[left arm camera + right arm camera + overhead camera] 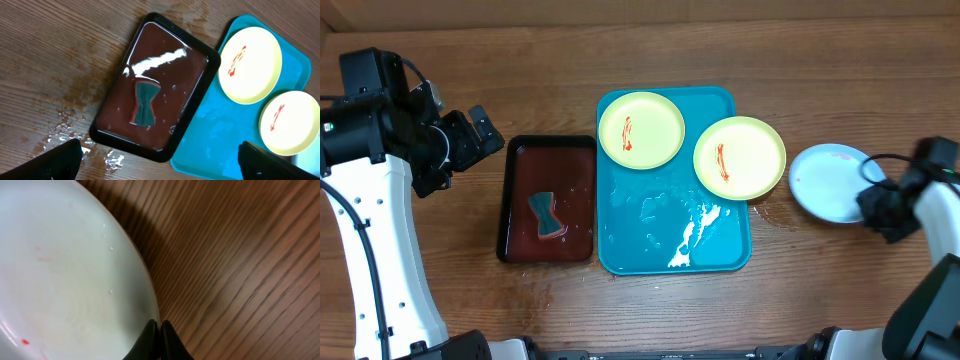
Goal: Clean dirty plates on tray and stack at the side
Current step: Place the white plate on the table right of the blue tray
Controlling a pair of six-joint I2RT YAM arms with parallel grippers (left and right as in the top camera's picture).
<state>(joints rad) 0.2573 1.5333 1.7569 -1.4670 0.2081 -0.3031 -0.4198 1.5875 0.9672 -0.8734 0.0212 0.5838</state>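
Note:
Two yellow-green rimmed plates (640,130) (740,157) with red sauce smears lie on the far half of the turquoise tray (625,235); the right one overhangs the tray's right edge. A light-blue rimmed plate (830,183) is off the tray, at its right on the table. My right gripper (876,203) is shut on this plate's near-right rim (150,295), the fingertips (152,330) pressed together at the edge; a small red speck shows on it. My left gripper (485,130) is open, up over the table left of the trays, nothing between its fingers (62,157).
A dark red-brown tray (512,200) with a black rim holds liquid and a teal sponge (548,215) left of the turquoise tray. Water with white glare lies on the turquoise tray's near half (695,235). Water drops wet the wood (65,132) beside the dark tray.

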